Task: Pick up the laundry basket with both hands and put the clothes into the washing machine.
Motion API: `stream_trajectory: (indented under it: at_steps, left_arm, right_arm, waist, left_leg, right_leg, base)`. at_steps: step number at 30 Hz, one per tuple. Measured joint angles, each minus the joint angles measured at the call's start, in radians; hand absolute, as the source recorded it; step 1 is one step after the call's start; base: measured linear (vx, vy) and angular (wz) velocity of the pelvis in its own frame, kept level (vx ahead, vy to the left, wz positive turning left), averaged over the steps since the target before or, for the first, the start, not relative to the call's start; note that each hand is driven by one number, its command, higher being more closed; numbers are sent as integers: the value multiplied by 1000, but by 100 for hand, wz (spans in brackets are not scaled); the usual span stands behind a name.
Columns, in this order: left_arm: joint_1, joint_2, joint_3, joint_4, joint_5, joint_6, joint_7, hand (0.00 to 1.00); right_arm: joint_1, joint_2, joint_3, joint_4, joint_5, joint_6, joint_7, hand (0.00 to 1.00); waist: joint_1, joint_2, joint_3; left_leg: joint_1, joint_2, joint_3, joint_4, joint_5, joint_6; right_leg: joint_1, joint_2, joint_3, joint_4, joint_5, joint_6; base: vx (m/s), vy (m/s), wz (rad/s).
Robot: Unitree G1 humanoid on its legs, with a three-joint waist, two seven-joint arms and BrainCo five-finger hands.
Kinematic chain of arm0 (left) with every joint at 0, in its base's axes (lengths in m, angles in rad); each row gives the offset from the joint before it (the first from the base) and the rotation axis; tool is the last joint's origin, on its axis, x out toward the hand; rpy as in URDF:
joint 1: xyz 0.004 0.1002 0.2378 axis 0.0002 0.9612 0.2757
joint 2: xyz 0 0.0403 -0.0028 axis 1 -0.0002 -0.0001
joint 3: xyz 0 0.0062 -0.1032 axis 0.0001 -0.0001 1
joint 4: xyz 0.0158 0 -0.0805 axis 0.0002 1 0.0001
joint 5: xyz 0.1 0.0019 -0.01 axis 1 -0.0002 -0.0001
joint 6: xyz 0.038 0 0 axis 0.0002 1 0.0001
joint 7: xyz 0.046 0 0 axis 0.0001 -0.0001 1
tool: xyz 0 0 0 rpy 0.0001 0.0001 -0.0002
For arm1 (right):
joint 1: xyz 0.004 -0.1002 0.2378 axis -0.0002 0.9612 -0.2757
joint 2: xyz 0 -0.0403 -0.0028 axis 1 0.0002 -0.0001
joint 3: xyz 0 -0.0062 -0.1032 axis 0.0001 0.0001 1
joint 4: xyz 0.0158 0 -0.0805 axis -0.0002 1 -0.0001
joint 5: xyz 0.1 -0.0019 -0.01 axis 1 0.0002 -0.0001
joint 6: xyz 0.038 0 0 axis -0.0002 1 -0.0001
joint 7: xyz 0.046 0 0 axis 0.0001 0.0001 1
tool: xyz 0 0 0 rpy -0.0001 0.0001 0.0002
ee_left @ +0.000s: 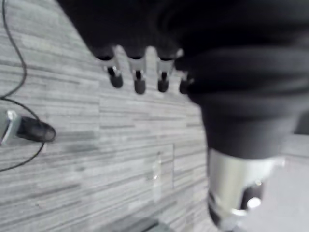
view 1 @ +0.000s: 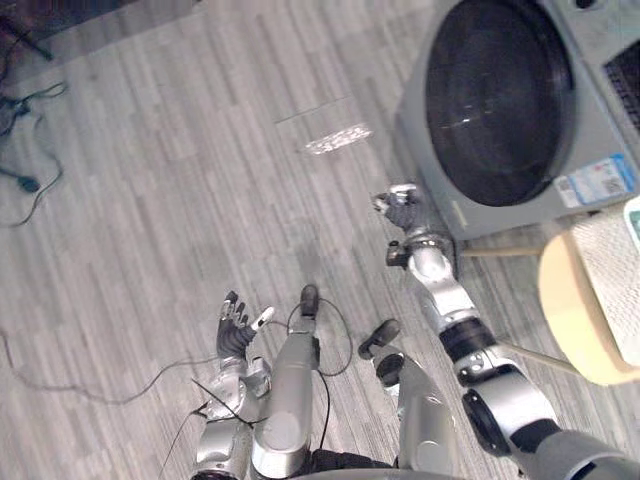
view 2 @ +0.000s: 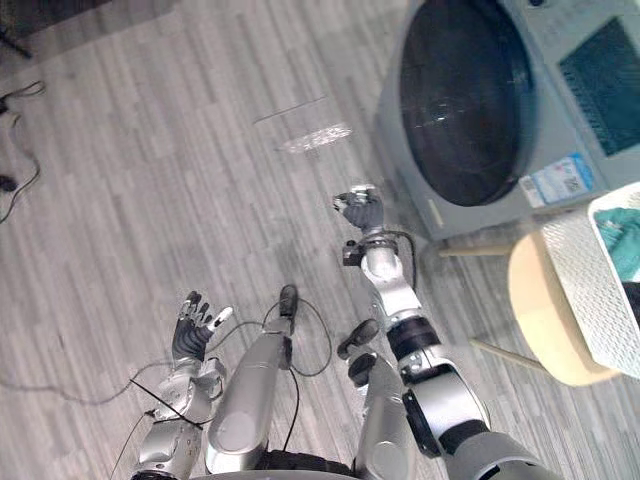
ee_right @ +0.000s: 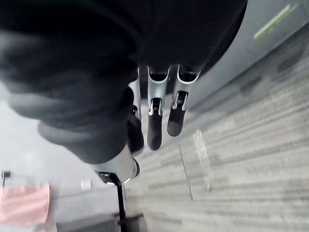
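A white woven laundry basket (view 2: pixel 598 285) sits on a round wooden stool (view 2: pixel 545 315) at the right edge, with teal cloth (view 2: pixel 625 240) inside it. The grey washing machine (view 1: pixel 600 110) stands at the upper right, its dark round door (view 1: pixel 495 95) closed. My right hand (view 1: pixel 402 210) hangs over the floor by the machine's lower left corner, fingers (ee_right: pixel 154 123) relaxed and holding nothing. Well left of the basket, my left hand (view 1: pixel 236 328) is low over the floor with its fingers (ee_left: pixel 139 79) spread and empty.
Grey plank flooring (view 1: pixel 200 180) spreads across the left and middle. Dark cables (view 1: pixel 30 130) lie on it at the far left. The stool's thin legs (view 2: pixel 500 352) stick out toward my right arm.
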Motion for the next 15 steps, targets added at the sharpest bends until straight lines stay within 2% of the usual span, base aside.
stream_trajectory:
  at_steps: [2, 3, 5, 7, 9, 11, 13, 15]
  left_arm:
    - [1, -1, 0, 0, 0, 6, -1, 0]
    - [7, 2, 4, 0, 0, 6, -1, 0]
    - [31, 2, 10, 4, 1, 9, -2, 0]
    - [54, -1, 9, 5, 2, 14, -3, 0]
    - [69, -4, 8, 6, 3, 23, -9, 0]
    - [91, -8, 9, 8, 9, 29, -17, 0]
    - [91, -10, 9, 10, 18, 29, -20, 0]
    - [92, -13, 8, 14, 23, 30, -20, 0]
  right_arm:
    - [73, 0, -47, -69, 0, 1, -18, 0]
    - [116, 2, -82, -99, -4, 2, -28, 0]
    - [198, 13, -121, -144, -16, 1, -42, 0]
    - [254, 30, -159, -148, -16, 0, -46, 0]
    - [299, 35, -186, -150, -18, 0, -47, 0]
    - [345, 43, -196, -150, -19, 0, -60, 0]
    - [355, 46, -207, -150, -19, 0, -62, 0]
    - [369, 63, -234, -150, -19, 0, -64, 0]
  waist:
    - [-11, -3, -1]
    - [-28, -10, -7]
    - [-45, -40, -44]
    - [-52, -55, -85]
    - [-53, -56, -106]
    - [-57, -54, -174]
    - [-78, -47, -193]
    - [-81, -48, -215]
  left_leg:
    - [34, 1, 8, -2, -9, 3]
    - [57, 2, 13, -3, -18, 5]
    - [85, 4, 38, -18, -26, 7]
    - [111, 7, 61, -26, -36, 8]
    - [161, 8, 84, -27, -55, 4]
    - [189, 7, 116, -26, -81, 4]
    - [207, 3, 117, -17, -90, 11]
    - [228, -1, 124, -17, -104, 12]
  right_leg:
    - [33, 5, 9, -14, 3, 3]
    - [57, 9, 12, -26, 4, 7]
    - [75, 17, 27, -51, 10, 16]
    - [94, 27, 47, -77, 19, 25]
    - [136, 33, 74, -103, 27, 33]
    - [151, 36, 105, -125, 34, 44]
    - [182, 37, 108, -145, 42, 52]
    - [201, 34, 115, -151, 44, 55]
  base:
    - [24, 26, -19]
    - [34, 31, -14]
    - [46, 39, -20]
    - [128, 63, -31]
    - [117, 65, -41]
    - [104, 69, -40]
    - [113, 67, -12]
    - [97, 62, -6]
